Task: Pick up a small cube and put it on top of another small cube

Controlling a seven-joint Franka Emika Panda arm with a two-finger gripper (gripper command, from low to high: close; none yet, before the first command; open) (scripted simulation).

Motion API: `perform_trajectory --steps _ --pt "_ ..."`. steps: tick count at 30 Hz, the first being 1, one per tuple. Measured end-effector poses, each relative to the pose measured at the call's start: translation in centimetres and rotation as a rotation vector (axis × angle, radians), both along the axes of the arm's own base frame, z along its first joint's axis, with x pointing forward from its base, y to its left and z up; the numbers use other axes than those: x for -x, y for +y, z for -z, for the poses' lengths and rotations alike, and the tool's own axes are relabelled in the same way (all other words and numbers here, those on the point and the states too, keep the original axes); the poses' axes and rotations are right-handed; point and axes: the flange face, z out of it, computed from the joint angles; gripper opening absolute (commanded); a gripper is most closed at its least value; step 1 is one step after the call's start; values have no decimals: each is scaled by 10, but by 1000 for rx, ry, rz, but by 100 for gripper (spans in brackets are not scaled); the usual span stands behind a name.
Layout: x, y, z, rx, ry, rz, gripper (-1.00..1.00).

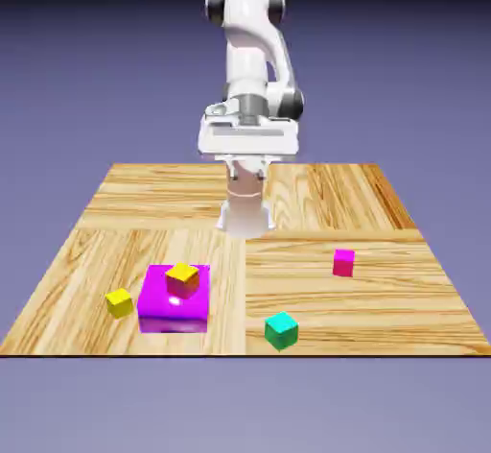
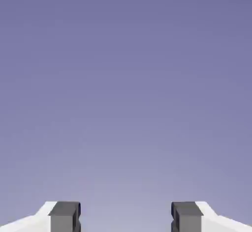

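Observation:
The small teal-green cube [image 1: 281,330] sits near the table's front edge, a little toward the exterior view's right. The small pink-magenta cube [image 1: 343,262] rests farther back and to the right, apart from it. My gripper [image 1: 246,175] hangs high over the back middle of the table, far from both cubes. In the hand view the gripper [image 2: 125,218] is open: its two grey fingertips [image 2: 64,216] stand wide apart with only the plain backdrop between them. Neither cube shows in the hand view.
A large glossy magenta block [image 1: 175,309] stands at the front left with a small yellow cube [image 1: 181,278] on top of it. Another small yellow cube [image 1: 119,302] lies just to its left. The wooden table [image 1: 336,197] ends close in front of the teal-green cube.

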Motion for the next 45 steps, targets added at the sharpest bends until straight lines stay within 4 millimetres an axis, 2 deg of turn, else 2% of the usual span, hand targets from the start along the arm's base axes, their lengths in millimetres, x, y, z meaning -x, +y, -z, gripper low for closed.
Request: perform_trajectory --steps 9,19,28,30,33,34,36,39,41,45 --pt "-74 34 62 116 362 -138 0" --pt "-131 73 158 235 757 -291 0" --pt "-154 103 259 329 1106 -422 0" --pt "-155 105 267 335 1131 -431 0" --pt "-140 95 325 335 1131 -430 0" --pt "-137 94 332 335 1131 -431 -100" --pt "-137 94 332 333 1131 -431 -100" --pt "-153 104 274 332 1131 -431 -100" --pt "-133 136 256 290 1125 -423 -100" --pt "-71 201 233 213 1126 -392 -100"
